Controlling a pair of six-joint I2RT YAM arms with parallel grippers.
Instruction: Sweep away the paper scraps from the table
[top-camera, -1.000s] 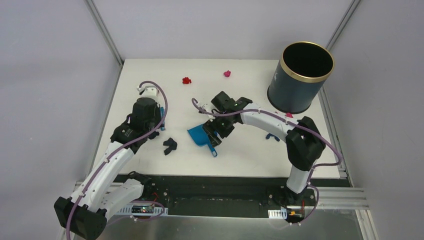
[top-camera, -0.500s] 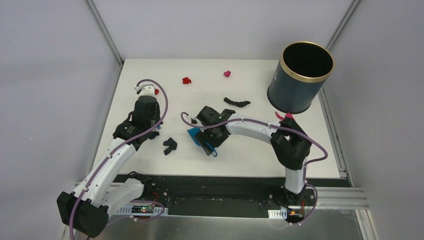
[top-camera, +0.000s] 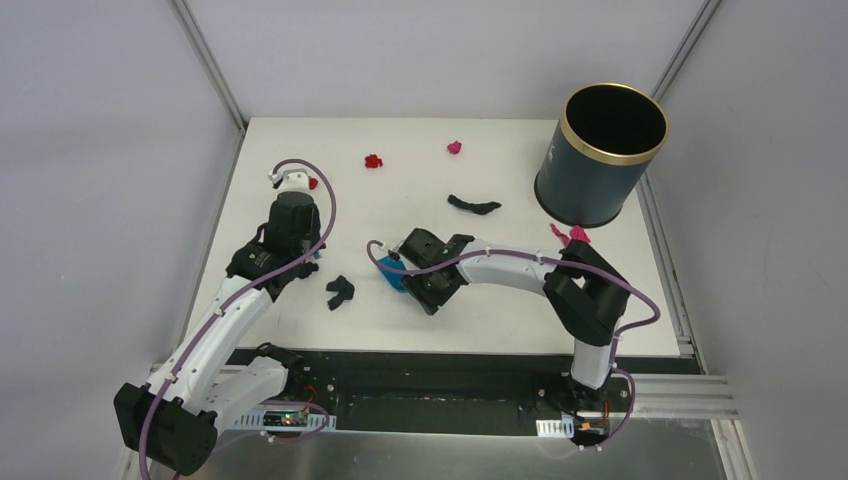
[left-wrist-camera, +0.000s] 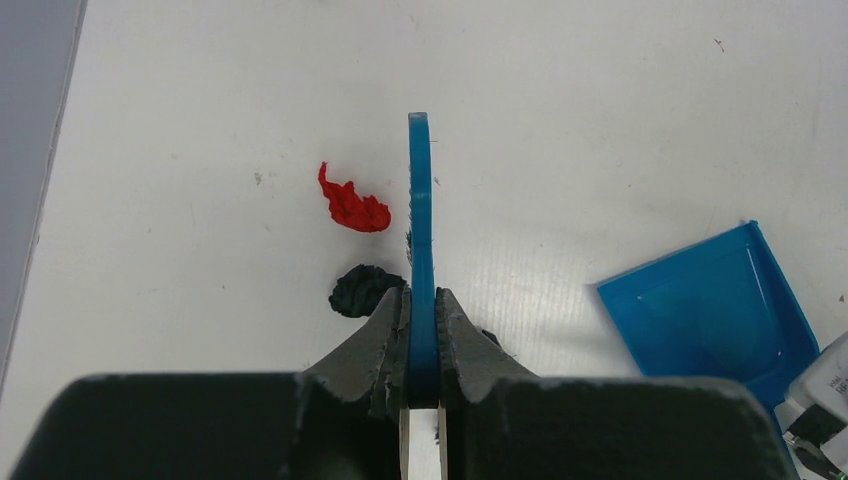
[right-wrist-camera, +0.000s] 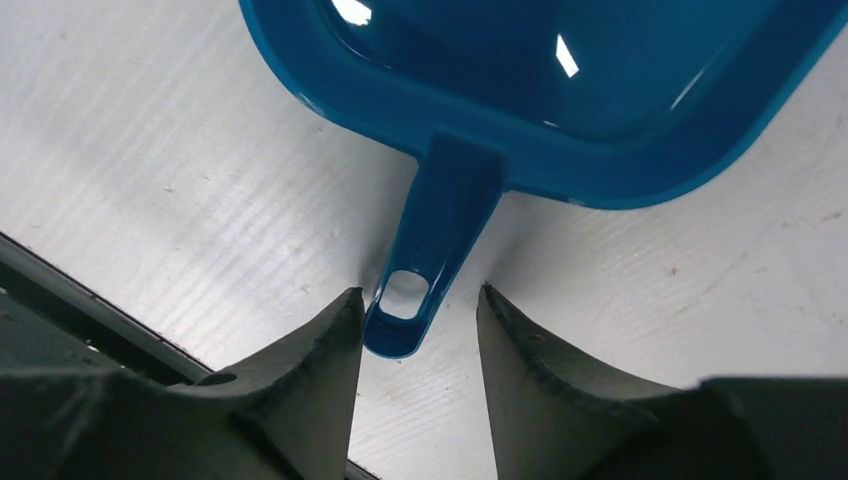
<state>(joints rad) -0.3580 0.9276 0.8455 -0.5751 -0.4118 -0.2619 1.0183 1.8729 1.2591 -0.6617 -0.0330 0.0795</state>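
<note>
My left gripper (top-camera: 300, 250) (left-wrist-camera: 421, 292) is shut on the blue hand brush's handle (left-wrist-camera: 421, 210), held edge-on over the table (top-camera: 500, 310). A red paper scrap (left-wrist-camera: 352, 208) and a dark one (left-wrist-camera: 360, 288) lie just left of the brush. My right gripper (top-camera: 428, 280) (right-wrist-camera: 415, 310) is open, and the end of the blue dustpan's handle (right-wrist-camera: 432, 240) lies between its fingers, touching the left one. The dustpan (top-camera: 392, 275) (right-wrist-camera: 560, 90) lies flat. Other scraps are red (top-camera: 373, 160), pink (top-camera: 455, 148), dark (top-camera: 473, 205) and pink by the bin (top-camera: 572, 235).
A tall dark bin with a gold rim (top-camera: 600, 150) stands at the back right. Another dark scrap (top-camera: 340, 290) lies between the two arms, and a red one (top-camera: 314, 184) is beside the left wrist. The black strip runs along the table's front edge.
My right gripper has moved nearer, from over the dustpan to its handle end, uncovering a dark scrap behind it. The left arm shifted slightly, then stayed still.
</note>
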